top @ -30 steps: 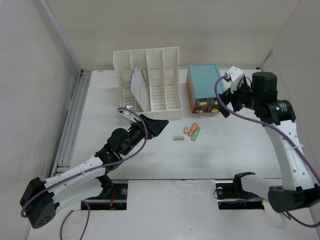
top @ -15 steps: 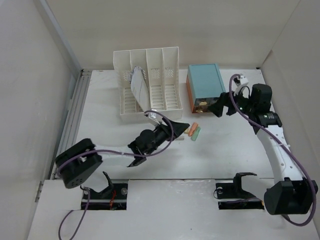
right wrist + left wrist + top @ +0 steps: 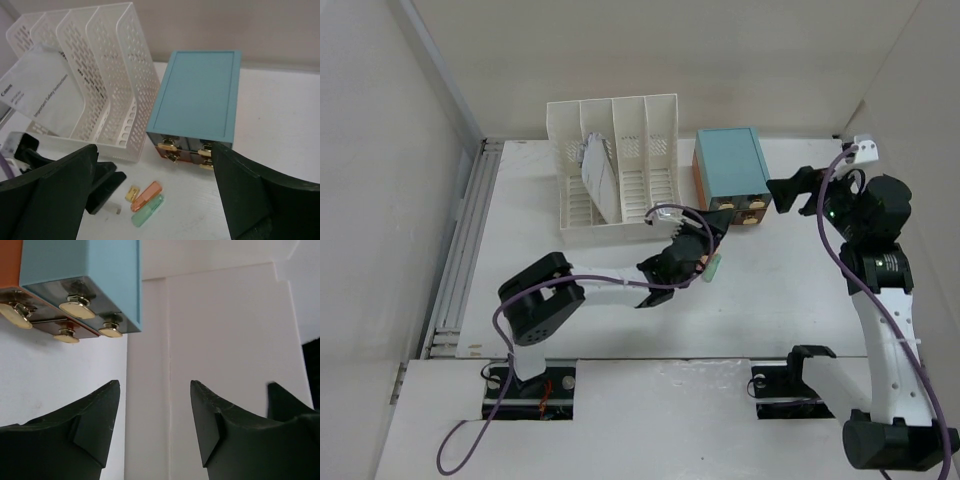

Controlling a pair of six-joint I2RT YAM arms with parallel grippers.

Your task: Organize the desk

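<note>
A: Where does the table (image 3: 780, 300) sit in this one?

B: It fills the floor of the shot, a matte white top under everything, with its grey rail (image 3: 460, 250) running down the left edge as seen from above. Both arms rise from its near edge.

A: And the left claw (image 3: 155, 388)?

B: Released. Its wrist camera shows the two dark fingers (image 3: 95, 420) parted, with only bare wall in the gap. From overhead it hangs at centre, tips pointed at the front of the teal drawer box (image 3: 730, 162), just short of the brass knobs (image 3: 76, 310) and close beside a small cluster of pieces.

A: What pieces?

B: An orange bar (image 3: 148, 191) and a green bar (image 3: 148, 206) lying side by side, a small yellow bit (image 3: 133, 193) just beside them, and a pale grey bit (image 3: 114, 209) next to the claw's tip.

A: The right claw (image 3: 788, 190)?

B: Also released, jaws spread wide and holding nothing. It hovers to the right of the drawer box, raised off the table, looking down across the box and the white file rack (image 3: 660, 180).

A: Anything in the rack?

B: One printed sheet (image 3: 42, 95), tilted, in a left-hand slot. The rack stands at the back of the table, just left of the drawer box, the two apart.
</note>
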